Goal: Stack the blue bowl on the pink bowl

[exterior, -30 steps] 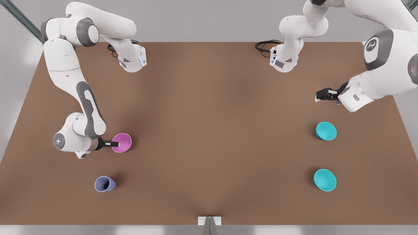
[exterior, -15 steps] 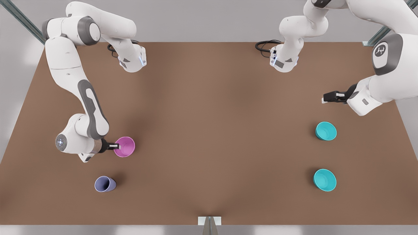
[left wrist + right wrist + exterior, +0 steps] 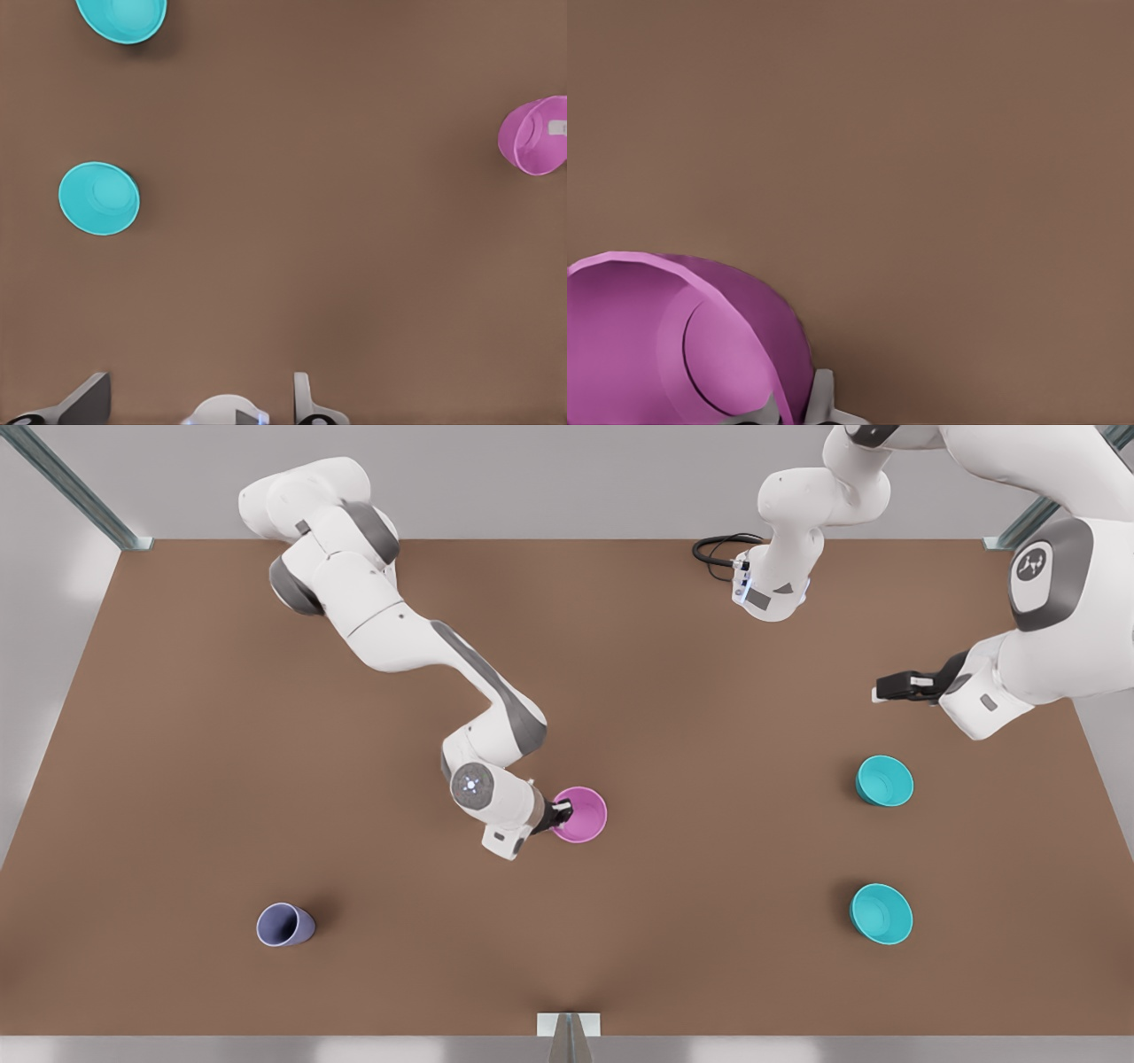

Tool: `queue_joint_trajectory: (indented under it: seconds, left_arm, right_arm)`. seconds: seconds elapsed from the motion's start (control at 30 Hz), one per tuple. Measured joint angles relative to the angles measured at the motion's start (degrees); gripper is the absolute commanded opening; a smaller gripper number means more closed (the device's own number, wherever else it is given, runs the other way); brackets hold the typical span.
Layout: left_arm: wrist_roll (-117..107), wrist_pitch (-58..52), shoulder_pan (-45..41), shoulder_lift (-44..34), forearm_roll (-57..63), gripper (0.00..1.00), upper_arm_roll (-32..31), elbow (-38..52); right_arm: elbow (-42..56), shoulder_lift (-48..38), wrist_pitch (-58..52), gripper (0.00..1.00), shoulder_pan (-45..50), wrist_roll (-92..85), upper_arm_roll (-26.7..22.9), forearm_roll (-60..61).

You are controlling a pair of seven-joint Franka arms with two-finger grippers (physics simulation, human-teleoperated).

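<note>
The pink bowl (image 3: 585, 815) is near the table's middle, with my right gripper (image 3: 563, 812) shut on its rim, one finger inside and one outside. The right wrist view shows the pink bowl (image 3: 673, 354) close up, its wall pinched in the right gripper (image 3: 793, 409). Two blue bowls (image 3: 884, 780) (image 3: 881, 913) sit upright at the front view's right. My left gripper (image 3: 886, 688) hovers open beyond the farther blue bowl, holding nothing. The left wrist view shows both blue bowls (image 3: 99, 197) (image 3: 124, 18), the pink bowl (image 3: 536, 137) farther off, and the left gripper's spread fingertips (image 3: 89, 398).
A lavender-blue cup (image 3: 283, 925) stands upright near the front-left corner of the brown table (image 3: 266, 762). A small metal bracket (image 3: 568, 1026) sits at the table's near edge. Black cables (image 3: 718, 549) lie by the far arm base.
My right arm has swung the pink bowl from the front view's left side to the table's middle. The left gripper shifted slightly rightward a second ago and has held still since.
</note>
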Motion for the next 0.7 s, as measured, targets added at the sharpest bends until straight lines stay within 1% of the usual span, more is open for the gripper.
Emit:
queue_joint_trajectory:
  seconds: [0.2,0.23,0.27,0.37,0.5,0.57,0.63,0.7]
  left_arm:
    - [-0.1,0.9,0.3,3.1,0.0,1.00,0.1,-0.3]
    - [-0.1,1.3,0.4,3.8,0.2,1.00,0.2,-0.4]
    - [-0.1,1.8,0.3,4.1,0.6,1.00,1.0,-1.2]
    - [0.5,5.7,0.0,4.4,1.3,1.00,5.1,-6.9]
    - [5.7,18.2,1.3,4.4,-2.1,1.00,14.7,-23.2]
    - [9.6,25.3,2.8,5.5,-5.3,1.00,17.8,-29.2]
    - [14.6,31.2,6.9,9.6,-10.0,1.00,19.3,-31.1]
    - [19.3,36.1,8.5,13.8,-13.5,1.00,20.3,-31.7]
  right_arm:
    - [0.5,3.7,3.3,0.21,0.7,11.6,0.2,-1.4]
    - [0.5,4.0,3.8,0.92,0.7,13.2,0.2,-1.6]
    - [0.4,4.3,4.4,1.00,0.8,14.8,0.3,-1.7]
    - [0.3,4.4,6.0,1.00,0.9,19.0,0.3,-1.8]
    - [0.5,1.8,7.1,1.00,-1.9,23.7,0.5,-1.9]
    - [0.5,0.3,7.2,1.00,-4.4,25.6,0.7,-2.0]
    - [0.6,-0.9,6.5,1.00,-8.0,27.0,2.2,-2.1]
    - [1.2,-1.3,3.1,1.00,-13.0,26.6,3.6,-2.1]
